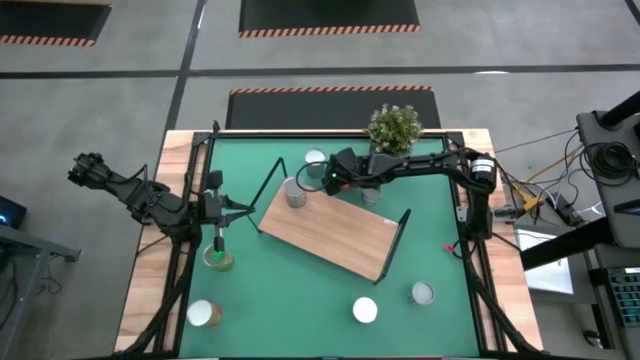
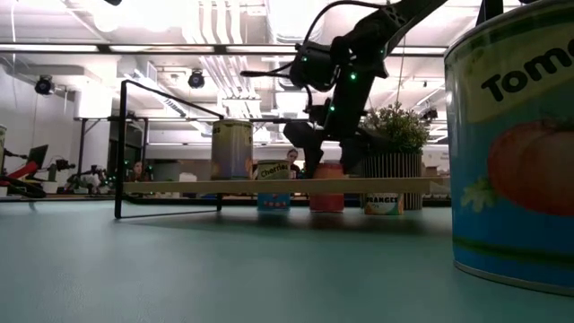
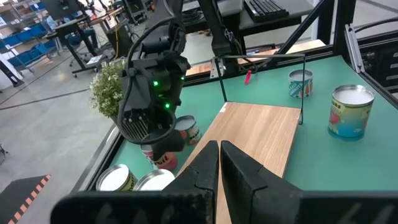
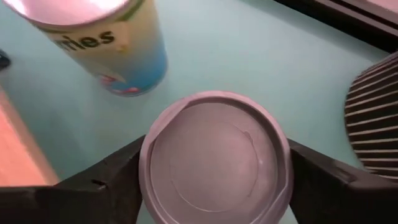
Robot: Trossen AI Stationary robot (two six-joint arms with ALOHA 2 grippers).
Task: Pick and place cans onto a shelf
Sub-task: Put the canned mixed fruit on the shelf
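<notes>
A can (image 4: 214, 158) is flanked by the two fingers of the right tool (image 1: 372, 190), which stand apart on either side of its lid; whether they press it cannot be told. It stands on the desk (image 1: 440, 240) at the shelf's (image 1: 330, 235) far edge, beside the plant (image 1: 394, 127). The left tool (image 3: 219, 163) is held shut at the desk's left side.
</notes>
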